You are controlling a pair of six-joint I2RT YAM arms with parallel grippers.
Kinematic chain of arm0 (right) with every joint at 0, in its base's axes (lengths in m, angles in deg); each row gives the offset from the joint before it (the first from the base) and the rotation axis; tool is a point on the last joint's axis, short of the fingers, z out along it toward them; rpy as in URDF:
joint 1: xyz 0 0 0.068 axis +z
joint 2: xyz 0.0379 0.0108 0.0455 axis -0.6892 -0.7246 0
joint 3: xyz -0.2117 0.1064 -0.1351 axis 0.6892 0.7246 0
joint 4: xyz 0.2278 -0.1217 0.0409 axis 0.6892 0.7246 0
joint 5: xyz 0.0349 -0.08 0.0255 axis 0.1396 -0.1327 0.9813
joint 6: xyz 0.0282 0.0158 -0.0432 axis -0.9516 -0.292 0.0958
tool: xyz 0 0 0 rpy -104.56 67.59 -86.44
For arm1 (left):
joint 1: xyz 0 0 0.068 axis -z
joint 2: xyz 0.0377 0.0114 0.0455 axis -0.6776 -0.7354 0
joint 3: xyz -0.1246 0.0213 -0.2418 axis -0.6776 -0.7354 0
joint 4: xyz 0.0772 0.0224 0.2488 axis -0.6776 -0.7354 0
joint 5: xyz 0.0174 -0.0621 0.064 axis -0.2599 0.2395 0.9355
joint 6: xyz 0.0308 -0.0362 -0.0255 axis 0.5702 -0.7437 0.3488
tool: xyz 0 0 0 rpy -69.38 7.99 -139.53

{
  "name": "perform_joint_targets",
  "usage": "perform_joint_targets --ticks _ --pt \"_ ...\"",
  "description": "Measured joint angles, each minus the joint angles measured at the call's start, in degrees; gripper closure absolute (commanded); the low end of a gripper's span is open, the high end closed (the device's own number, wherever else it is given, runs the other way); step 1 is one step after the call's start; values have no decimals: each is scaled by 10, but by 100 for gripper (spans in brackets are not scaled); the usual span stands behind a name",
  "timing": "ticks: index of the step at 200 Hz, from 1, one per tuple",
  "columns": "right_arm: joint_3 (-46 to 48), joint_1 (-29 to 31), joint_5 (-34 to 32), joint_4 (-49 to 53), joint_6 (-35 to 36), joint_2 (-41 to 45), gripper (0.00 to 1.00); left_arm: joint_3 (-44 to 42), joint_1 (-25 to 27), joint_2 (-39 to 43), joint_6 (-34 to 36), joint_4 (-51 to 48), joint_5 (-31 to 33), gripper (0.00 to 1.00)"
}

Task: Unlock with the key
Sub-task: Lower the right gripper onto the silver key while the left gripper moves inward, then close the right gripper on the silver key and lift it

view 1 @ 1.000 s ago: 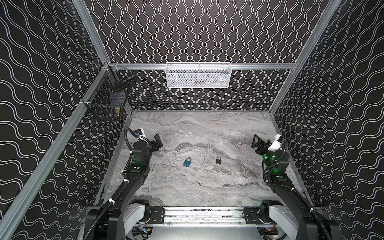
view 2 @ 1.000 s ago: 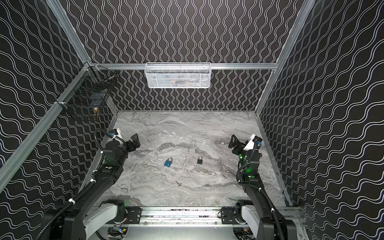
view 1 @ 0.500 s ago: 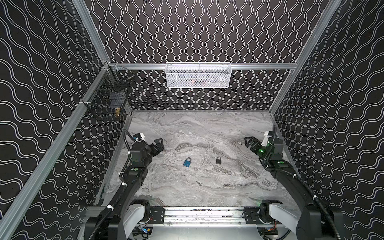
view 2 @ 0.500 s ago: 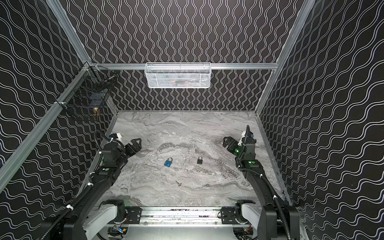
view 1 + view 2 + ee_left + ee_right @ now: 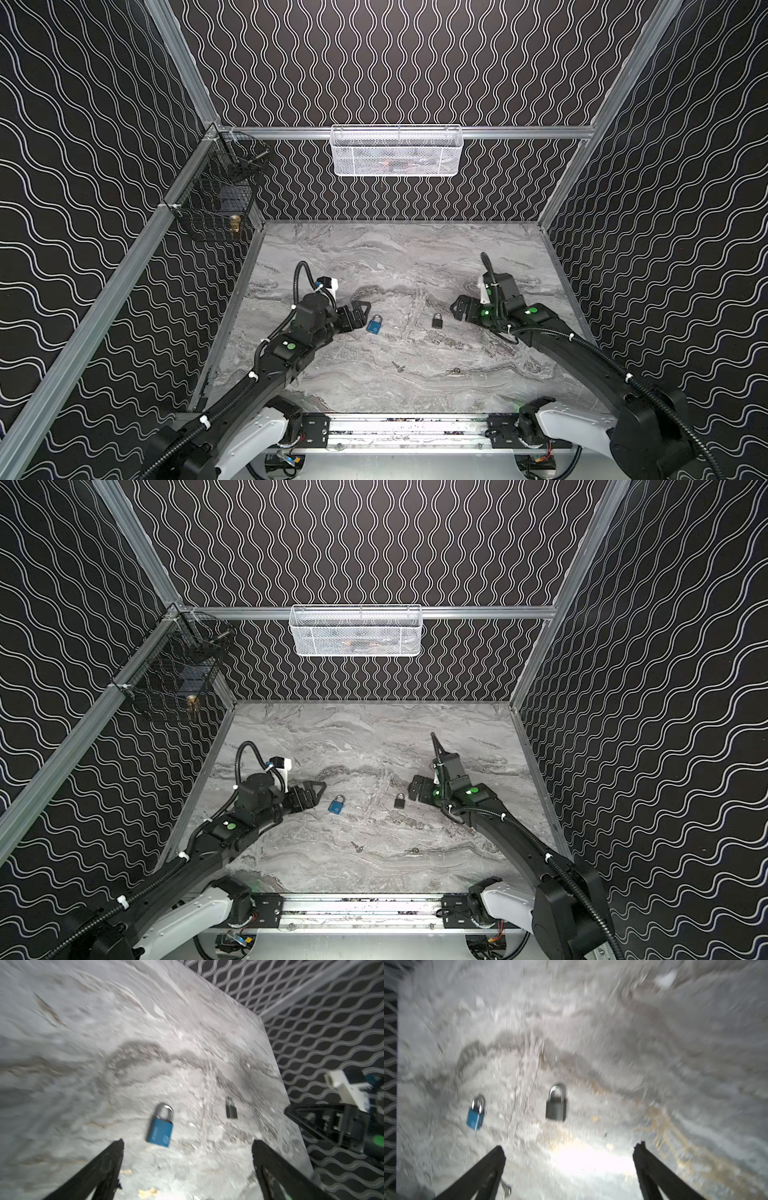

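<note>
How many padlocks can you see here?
2. The blue padlock lies just ahead of the left tool; the black padlock lies near the right tool. The black wall basket may hide another.

A blue padlock (image 5: pixel 375 324) and a black padlock (image 5: pixel 436 320); grey veined worktop (image 5: pixel 374 257); black walls (image 5: pixel 374 62) with white wavy lines; white mesh basket (image 5: pixel 397 151).

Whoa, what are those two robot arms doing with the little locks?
They are about to unlock padlocks with keys, but nothing is picked up yet. The left arm is beside the blue padlock, its jaws wide open and empty. The right arm is beside the black padlock, jaws open and empty too. Both padlocks lie flat on the marble table, and their shackles look shut. A key and a second key lie untouched nearer the front.
</note>
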Motion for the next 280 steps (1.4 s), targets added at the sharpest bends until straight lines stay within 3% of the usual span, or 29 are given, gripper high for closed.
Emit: perform_joint_targets --ticks 64,122,180,280 --pt "15 138 -55 106 -97 0 19 -17 143 11 -36 -7 49 1" --pt "45 203 -81 123 -187 -16 37 -22 226 -23 -64 14 100 1" --pt "53 240 -95 110 -241 -62 47 -22 260 -51 -86 31 128 1" --pt "65 261 -120 98 -283 -90 59 -23 262 -45 -93 30 141 1"
